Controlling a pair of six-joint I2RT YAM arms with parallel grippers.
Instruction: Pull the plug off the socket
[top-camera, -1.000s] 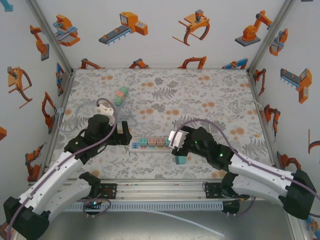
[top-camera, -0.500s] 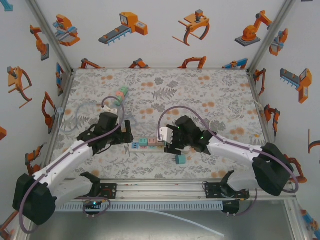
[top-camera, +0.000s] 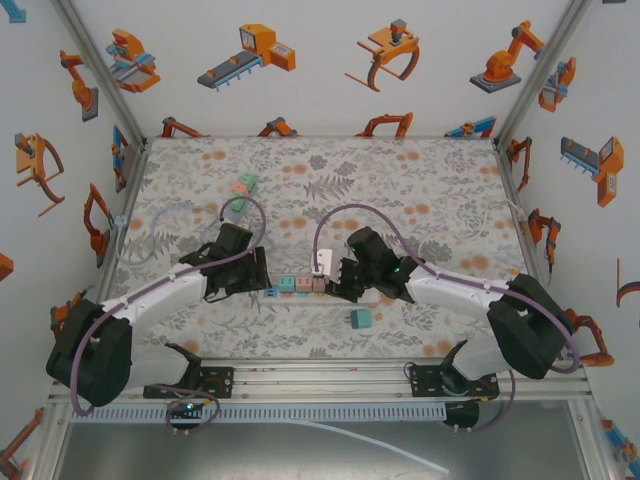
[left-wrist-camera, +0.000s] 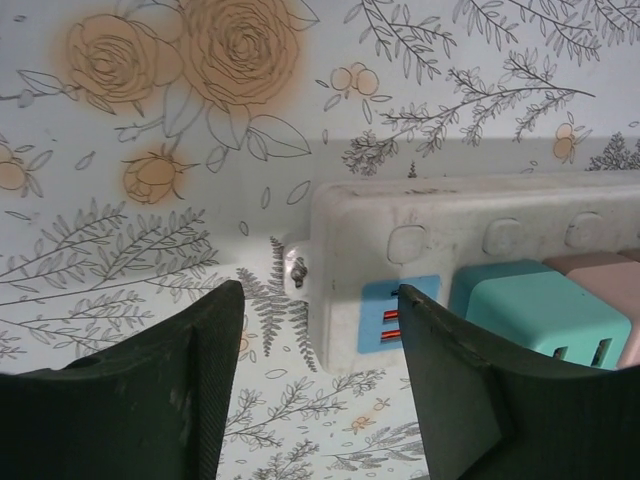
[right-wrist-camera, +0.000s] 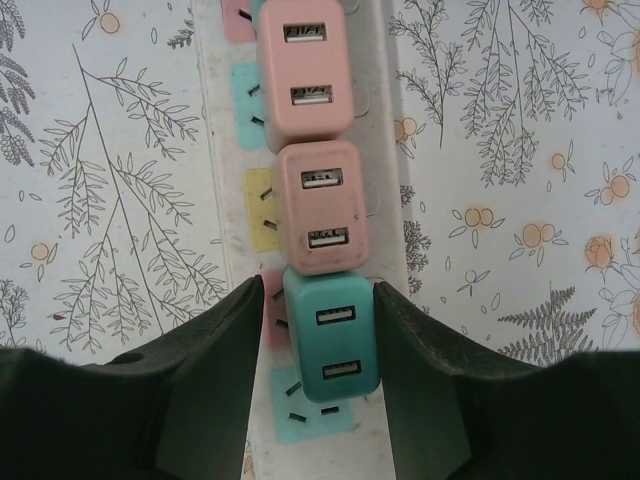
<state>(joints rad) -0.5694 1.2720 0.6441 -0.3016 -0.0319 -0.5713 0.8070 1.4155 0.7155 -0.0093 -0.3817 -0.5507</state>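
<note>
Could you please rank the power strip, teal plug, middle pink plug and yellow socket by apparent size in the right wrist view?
1. power strip, largest
2. teal plug and middle pink plug: alike; teal is nearer, so unranked
3. yellow socket, smallest, partly covered

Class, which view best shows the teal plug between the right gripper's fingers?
Right wrist: the teal plug centred between the fingers, both USB slots clear. In top external the right gripper covers it. Left wrist shows another teal plug.
</note>
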